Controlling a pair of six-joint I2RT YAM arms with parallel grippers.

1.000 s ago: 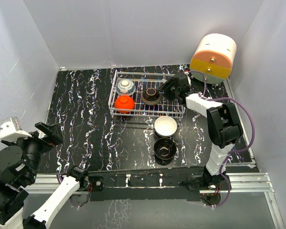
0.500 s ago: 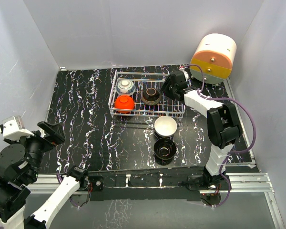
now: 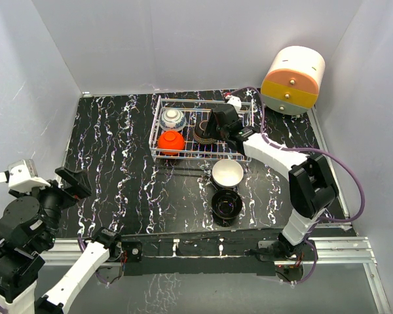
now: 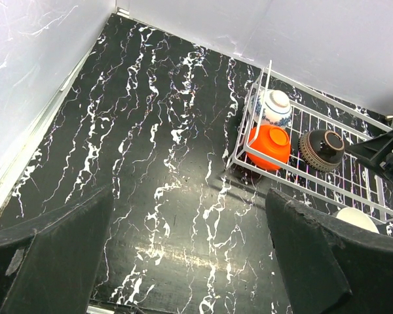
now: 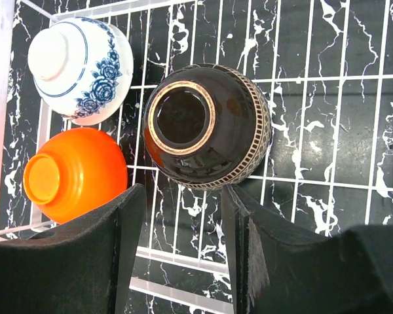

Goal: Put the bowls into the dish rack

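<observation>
The white wire dish rack [image 3: 243, 155] stands at the back middle of the table. In it, upside down, lie a blue-and-white bowl [image 3: 173, 118], a red bowl [image 3: 171, 142] and a dark brown bowl with a tan patterned band [image 3: 201, 134]. A white bowl [image 3: 227, 173] and a glossy black bowl [image 3: 226, 205] stand upright on the table in front of the rack. My right gripper [image 3: 219, 122] hovers open and empty over the rack, just beside the brown bowl [image 5: 206, 127]. My left gripper [image 3: 69, 183] is open and empty, high over the left side of the table.
A cream-and-orange round drawer unit [image 3: 293, 80] stands at the back right corner. White walls close in the table on three sides. The right half of the rack floor [image 5: 327, 118] is bare wire. A metal rail [image 3: 183, 247] runs along the near edge.
My right gripper has moved slightly left, staying near the brown bowl. My left arm has sunk slightly.
</observation>
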